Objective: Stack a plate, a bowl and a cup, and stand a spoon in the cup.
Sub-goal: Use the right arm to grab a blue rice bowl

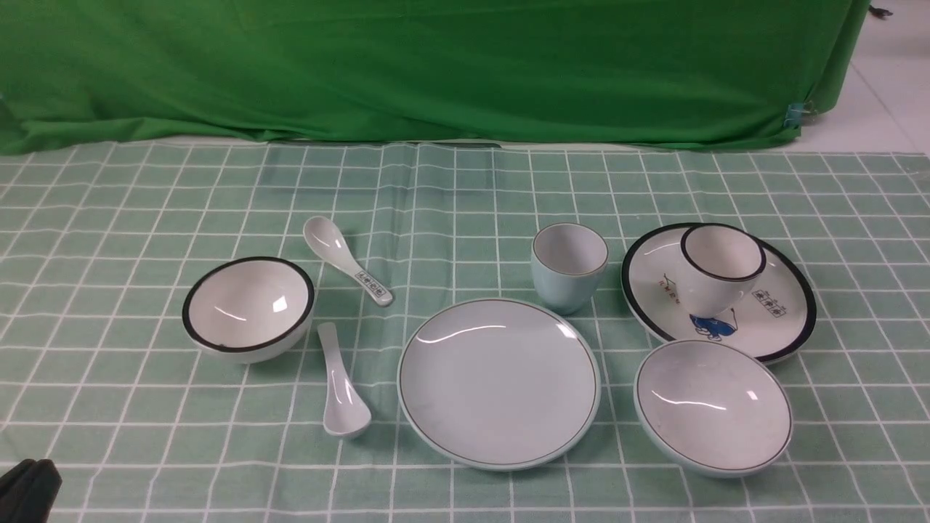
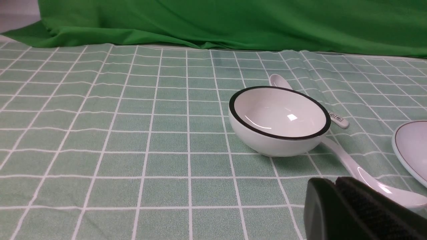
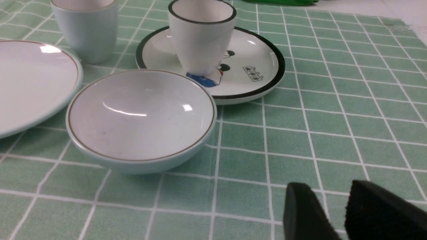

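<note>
Front view, pale plate [image 1: 499, 383] beside bowl [image 1: 713, 407], left gripper [image 2: 334, 181] clenched, right gripper [image 3: 327, 186] parted.

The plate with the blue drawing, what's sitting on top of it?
A black-rimmed white cup stands upright on the blue-drawing plate. Parts of the drawing show around it; whatever is printed directly beneath the cup is covered and can't be seen.

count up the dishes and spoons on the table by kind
Plates: 2, plain pale blue-grey ceramic plate, round white black-rimmed plate
Bowls: 2, shallow pale blue ceramic bowl, round white black-rimmed bowl
Cups: 2, pale blue handleless ceramic cup, white black-rimmed cup
Spoons: 2, plain white ceramic spoon, white spoon with marked handle
Total: 8
</note>
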Controlling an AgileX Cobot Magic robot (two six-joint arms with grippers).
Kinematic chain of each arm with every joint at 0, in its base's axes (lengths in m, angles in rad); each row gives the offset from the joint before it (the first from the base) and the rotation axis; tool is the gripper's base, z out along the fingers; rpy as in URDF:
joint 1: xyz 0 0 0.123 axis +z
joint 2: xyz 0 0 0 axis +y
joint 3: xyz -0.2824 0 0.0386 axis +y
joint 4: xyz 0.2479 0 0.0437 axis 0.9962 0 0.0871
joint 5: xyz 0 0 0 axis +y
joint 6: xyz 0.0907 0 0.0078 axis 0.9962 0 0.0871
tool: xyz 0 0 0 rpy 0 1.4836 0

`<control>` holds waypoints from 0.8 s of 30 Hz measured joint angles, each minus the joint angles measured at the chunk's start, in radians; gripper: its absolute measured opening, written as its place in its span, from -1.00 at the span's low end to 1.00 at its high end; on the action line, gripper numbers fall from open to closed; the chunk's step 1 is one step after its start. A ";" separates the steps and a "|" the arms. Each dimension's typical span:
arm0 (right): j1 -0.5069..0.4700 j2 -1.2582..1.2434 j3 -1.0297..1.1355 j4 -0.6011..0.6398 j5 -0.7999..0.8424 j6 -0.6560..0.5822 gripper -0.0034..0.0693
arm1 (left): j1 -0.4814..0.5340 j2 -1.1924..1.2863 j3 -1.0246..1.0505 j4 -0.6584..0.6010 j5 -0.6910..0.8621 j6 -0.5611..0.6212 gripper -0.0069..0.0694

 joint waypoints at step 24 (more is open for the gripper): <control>0.000 0.000 0.000 0.000 0.000 0.000 -0.24 | -0.022 0.375 -0.472 -0.503 0.404 0.030 -0.77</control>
